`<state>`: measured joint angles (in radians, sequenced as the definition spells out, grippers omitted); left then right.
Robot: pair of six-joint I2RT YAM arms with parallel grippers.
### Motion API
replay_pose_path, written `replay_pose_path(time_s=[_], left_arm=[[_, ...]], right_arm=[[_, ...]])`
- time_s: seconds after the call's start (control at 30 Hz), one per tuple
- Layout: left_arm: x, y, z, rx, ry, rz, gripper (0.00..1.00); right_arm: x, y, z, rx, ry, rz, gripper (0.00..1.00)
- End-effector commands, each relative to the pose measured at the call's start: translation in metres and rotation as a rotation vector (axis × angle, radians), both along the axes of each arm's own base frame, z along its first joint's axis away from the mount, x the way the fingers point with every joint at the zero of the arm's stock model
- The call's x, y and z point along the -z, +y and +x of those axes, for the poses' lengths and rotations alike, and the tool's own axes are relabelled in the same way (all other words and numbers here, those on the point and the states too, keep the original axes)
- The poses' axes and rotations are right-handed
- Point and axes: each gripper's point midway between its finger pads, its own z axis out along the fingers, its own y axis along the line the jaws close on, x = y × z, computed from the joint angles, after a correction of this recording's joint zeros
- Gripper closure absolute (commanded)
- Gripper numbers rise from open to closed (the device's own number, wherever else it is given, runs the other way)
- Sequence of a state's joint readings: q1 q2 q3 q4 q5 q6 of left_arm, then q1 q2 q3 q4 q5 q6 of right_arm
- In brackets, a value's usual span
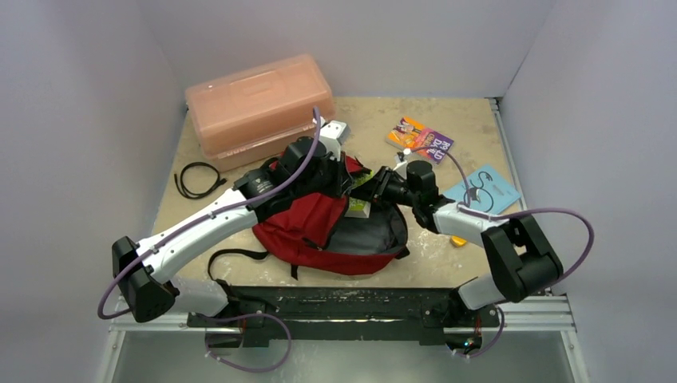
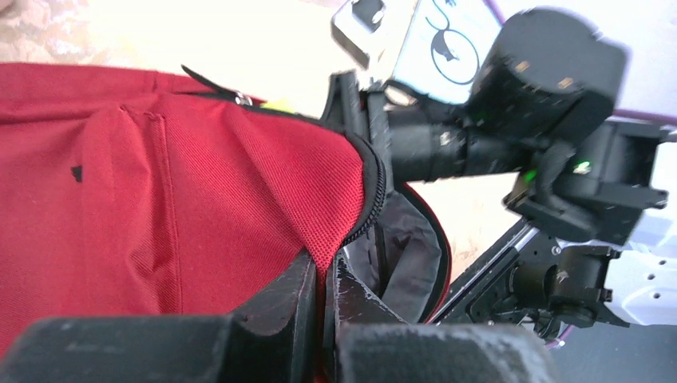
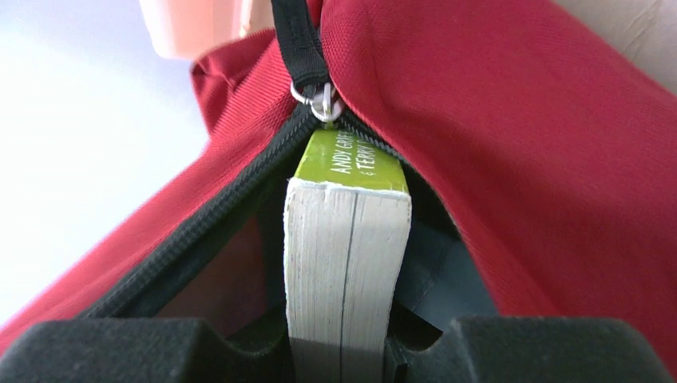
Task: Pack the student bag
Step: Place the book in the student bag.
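Student bag [image 1: 319, 231] lies mid-bench [image 1: 367, 120], hugging the 6 o'clock edge, its mouth gaping at 3 o'clock. Left tool [image 2: 323, 279] pinches its red zipper rim. Right tool [image 3: 343, 351] clamps a green-spined book [image 3: 347, 255] in that mouth. Orange box [image 1: 255, 108] crowds 11 o'clock.

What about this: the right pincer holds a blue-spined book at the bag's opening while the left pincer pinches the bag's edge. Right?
The book has a green spine, not blue; the right wrist view shows it. Otherwise yes: right pincer holding it, left pincer pinching the edge of the bag.
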<state>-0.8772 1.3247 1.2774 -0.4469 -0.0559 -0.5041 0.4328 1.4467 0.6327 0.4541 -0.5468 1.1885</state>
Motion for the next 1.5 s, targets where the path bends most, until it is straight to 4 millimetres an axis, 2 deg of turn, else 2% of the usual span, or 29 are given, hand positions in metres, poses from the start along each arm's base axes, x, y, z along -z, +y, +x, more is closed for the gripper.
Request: replay_pose_path(time_s=[0.0, 0.13, 0.27, 0.4, 0.47, 0.53, 0.63, 0.67, 0.77, 0.97, 1.03, 1.1, 1.23, 1.3, 1.37, 1.4, 1.47], left_arm=[[-0.063, -0.009, 0.011, 0.003, -0.136, -0.112, 1.00], [-0.064, -0.013, 0.015, -0.003, -0.132, -0.115, 1.00], [-0.053, -0.021, 0.015, -0.007, -0.079, -0.139, 1.00], [-0.043, -0.016, 0.017, -0.031, -0.068, -0.114, 1.00], [-0.039, -0.008, 0.019, -0.066, -0.077, -0.090, 1.00], [-0.032, 0.001, 0.022, -0.100, -0.090, -0.062, 1.00], [-0.022, 0.015, 0.027, -0.150, -0.099, -0.026, 1.00], [-0.019, 0.018, 0.028, -0.163, -0.099, -0.021, 1.00], [-0.012, 0.021, 0.029, -0.169, -0.095, -0.006, 1.00], [-0.005, 0.024, 0.027, -0.162, -0.085, 0.006, 1.00], [-0.003, 0.024, 0.027, -0.158, -0.086, 0.010, 1.00], [-0.002, 0.025, 0.026, -0.161, -0.085, 0.011, 1.00], [0.000, 0.025, 0.025, -0.152, -0.084, 0.012, 1.00], [0.001, 0.026, 0.025, -0.153, -0.083, 0.016, 1.00], [0.002, 0.026, 0.023, -0.145, -0.081, 0.016, 1.00], [0.004, 0.025, 0.022, -0.137, -0.077, 0.019, 1.00], [0.006, 0.024, 0.020, -0.125, -0.069, 0.022, 1.00]], right_arm=[[-0.044, 0.030, -0.002, -0.119, -0.246, 0.090, 1.00], [-0.024, 0.041, -0.006, -0.104, -0.254, 0.077, 1.00], [-0.023, 0.047, 0.012, 0.009, -0.293, 0.083, 1.00], [-0.024, 0.065, 0.011, 0.025, -0.345, 0.135, 0.99], [-0.008, 0.067, 0.009, 0.031, -0.307, 0.111, 0.83], [0.003, 0.068, 0.002, 0.010, -0.300, 0.089, 0.73], [0.026, 0.059, -0.005, -0.011, -0.273, -0.041, 0.54], [0.028, 0.056, -0.006, -0.022, -0.279, -0.087, 0.48], [0.039, 0.042, -0.012, -0.031, -0.252, -0.219, 0.33], [0.051, 0.023, -0.030, -0.089, -0.193, -0.376, 0.12], [0.057, 0.016, -0.034, -0.117, -0.180, -0.432, 0.10], [0.055, 0.009, -0.037, -0.121, -0.200, -0.470, 0.09], [0.028, -0.002, -0.041, -0.092, -0.242, -0.479, 0.09], [0.023, -0.008, -0.044, -0.081, -0.232, -0.498, 0.09], [0.018, -0.013, -0.047, -0.107, -0.309, -0.521, 0.14], [0.015, -0.018, -0.045, -0.090, -0.335, -0.540, 0.20], [0.000, -0.023, -0.044, -0.060, -0.380, -0.535, 0.22]])
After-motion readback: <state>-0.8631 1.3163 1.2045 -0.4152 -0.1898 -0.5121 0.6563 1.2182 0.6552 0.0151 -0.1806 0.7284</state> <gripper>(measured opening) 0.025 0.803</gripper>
